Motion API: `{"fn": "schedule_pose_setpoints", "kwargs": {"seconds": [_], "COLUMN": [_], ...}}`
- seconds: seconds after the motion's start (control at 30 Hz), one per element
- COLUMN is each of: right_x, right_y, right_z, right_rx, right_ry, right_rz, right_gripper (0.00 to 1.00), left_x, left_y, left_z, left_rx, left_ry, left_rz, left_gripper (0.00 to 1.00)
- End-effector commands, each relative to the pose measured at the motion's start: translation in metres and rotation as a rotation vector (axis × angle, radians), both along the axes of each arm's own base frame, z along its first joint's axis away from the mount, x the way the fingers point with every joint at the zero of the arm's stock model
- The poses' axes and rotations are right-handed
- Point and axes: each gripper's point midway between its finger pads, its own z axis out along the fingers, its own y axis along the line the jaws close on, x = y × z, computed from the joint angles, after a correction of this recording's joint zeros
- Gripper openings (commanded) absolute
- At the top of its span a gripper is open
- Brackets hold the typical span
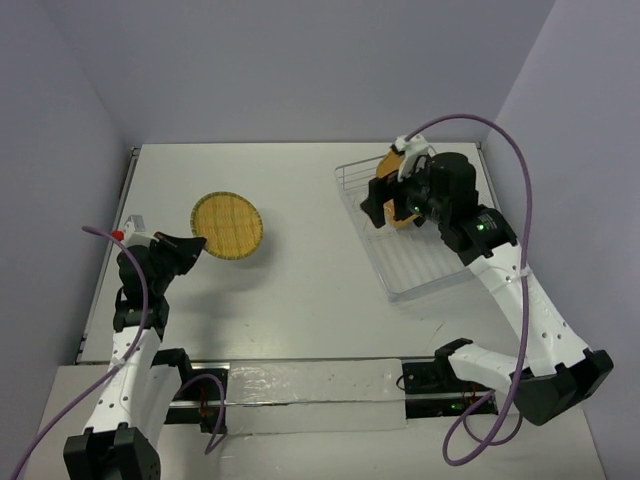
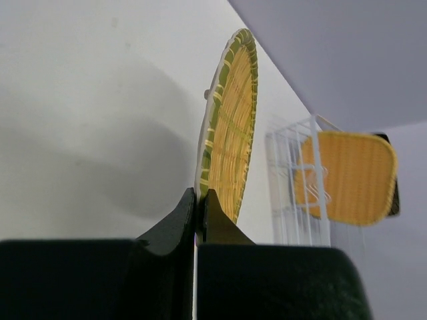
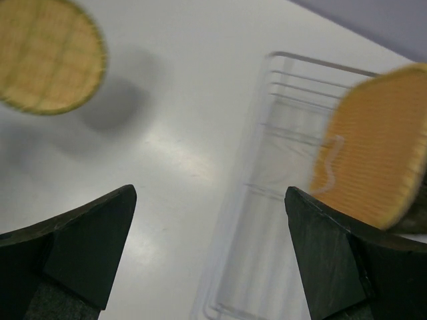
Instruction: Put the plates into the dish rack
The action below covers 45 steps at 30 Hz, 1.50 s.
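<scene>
Left gripper point(image 2: 198, 213): nearest item in my wrist view, clamped tight on the near rim of the yellow-green plate point(image 2: 230, 127).

Yellow-green plate: runs straight out ahead of the fingertips, edge-on to me, woven face turned to the gripper's right. It looks tipped up off the table point(image 1: 300, 300), with a shadow under it.

Dish rack point(image 2: 287, 187): ahead and to the right of the left gripper, well apart, with bare table between. I judge the carry turns on this: the plate must travel rightward and arrive with its edge in line with the rack's slots.

Orange plate point(image 2: 347, 177): standing upright in the rack.

Right gripper point(image 3: 210, 247): spread wide, holding nothing, over the rack, with the orange plate just beside its right finger. This arm is nearer the rack, but the left one has the plate.

Black plate: I cannot place it with certainty.
</scene>
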Motion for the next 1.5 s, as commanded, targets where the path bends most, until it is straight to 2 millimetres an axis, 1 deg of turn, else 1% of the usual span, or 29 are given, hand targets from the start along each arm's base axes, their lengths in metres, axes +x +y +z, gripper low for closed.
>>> {"fn": "schedule_pose_setpoints", "kwargs": {"seconds": [0.0,0.07,0.17,0.27,0.43,0.5,0.57,0.6,0.67,0.77,0.8,0.83,0.87,0.9,0.93,0.97,1.0,1.03,1.07,1.1,1.13,1.17,1.2,1.23,1.27,1.3,1.33,1.37,1.47], "right_x": [-0.029,-0.042,-0.046,-0.042,-0.046,-0.043,-0.043,-0.044,-0.045,-0.043,-0.043,-0.040,-0.036,-0.031,-0.023,-0.015,-0.010,-0.004,0.001,0.008,0.012,0.014,0.018,0.024,0.027,0.030,0.036,0.040,0.051], "right_y": [0.067,0.095,0.115,0.124,0.142,0.145,0.146,0.146,0.145,0.141,0.138,0.134,0.129,0.125,0.116,0.105,0.097,0.085,0.070,0.061,0.044,0.031,0.023,0.001,-0.011,-0.021,-0.040,-0.051,-0.066], "right_z": [0.006,-0.004,-0.019,-0.033,-0.047,-0.056,-0.058,-0.058,-0.057,-0.052,-0.047,-0.042,-0.037,-0.033,-0.027,-0.020,-0.015,-0.004,0.009,0.014,0.029,0.040,0.043,0.053,0.055,0.058,0.056,0.054,0.040], "right_rx": [0.110,0.156,0.189,0.218,0.268,0.269,0.269,0.271,0.269,0.253,0.250,0.238,0.225,0.214,0.198,0.180,0.170,0.165,0.164,0.158,0.150,0.135,0.126,0.073,0.034,0.024,-0.037,-0.072,-0.149], "right_ry": [-0.017,0.038,0.105,0.175,0.249,0.271,0.276,0.272,0.259,0.210,0.188,0.155,0.125,0.099,0.060,0.021,-0.005,-0.043,-0.088,-0.108,-0.159,-0.199,-0.212,-0.267,-0.281,-0.292,-0.292,-0.287,-0.255], "right_rz": [0.318,0.454,0.521,0.524,0.612,0.611,0.616,0.625,0.626,0.611,0.600,0.570,0.538,0.500,0.435,0.363,0.312,0.249,0.178,0.127,0.043,-0.008,-0.059,-0.161,-0.212,-0.272,-0.367,-0.432,-0.521], "right_gripper": [1.00,1.00,1.00,1.00,1.00,1.00,0.99,0.96,0.79,0.28,0.15,0.08,0.02,0.00,0.00,0.00,0.00,0.00,0.00,0.00,0.00,0.00,0.00,0.00,0.00,0.00,0.00,0.00,0.00], "left_x": [-0.003,-0.012,-0.024,-0.035,-0.049,-0.052,-0.054,-0.056,-0.060,-0.059,-0.055,-0.051,-0.047,-0.038,-0.029,-0.020,-0.010,-0.001,0.009,0.015,0.021,0.035,0.034,0.043,0.054,0.055,0.062,0.068,0.073], "left_y": [-0.040,-0.061,-0.090,-0.117,-0.151,-0.160,-0.166,-0.171,-0.176,-0.178,-0.177,-0.176,-0.175,-0.173,-0.171,-0.167,-0.163,-0.158,-0.151,-0.146,-0.139,-0.126,-0.126,-0.110,-0.099,-0.099,-0.086,-0.078,-0.065], "left_z": [0.089,0.108,0.125,0.132,0.140,0.143,0.145,0.146,0.148,0.152,0.152,0.149,0.147,0.148,0.147,0.145,0.144,0.142,0.146,0.143,0.138,0.139,0.128,0.124,0.120,0.115,0.107,0.106,0.096], "left_rx": [0.003,-0.001,-0.001,0.001,-0.005,-0.001,-0.001,-0.001,0.007,0.014,0.019,0.029,0.039,0.049,0.062,0.079,0.091,0.104,0.125,0.137,0.145,0.166,0.167,0.192,0.219,0.225,0.263,0.286,0.326], "left_ry": [-0.312,-0.377,-0.434,-0.466,-0.494,-0.501,-0.504,-0.506,-0.519,-0.533,-0.528,-0.503,-0.476,-0.454,-0.423,-0.392,-0.368,-0.338,-0.319,-0.291,-0.251,-0.234,-0.187,-0.140,-0.107,-0.079,-0.021,0.003,0.063], "left_rz": [-0.238,-0.363,-0.521,-0.635,-0.795,-0.836,-0.866,-0.887,-0.916,-0.913,-0.893,-0.883,-0.867,-0.831,-0.796,-0.756,-0.705,-0.658,-0.597,-0.556,-0.507,-0.409,-0.409,-0.310,-0.233,-0.235,-0.168,-0.117,-0.055], "left_gripper": [0.00,0.00,0.00,0.00,0.00,0.00,0.00,0.00,0.00,0.00,0.00,0.12,0.30,0.55,0.83,0.99,0.99,0.99,0.99,0.99,0.99,0.99,0.99,0.99,0.99,0.99,0.99,0.99,0.99]}}
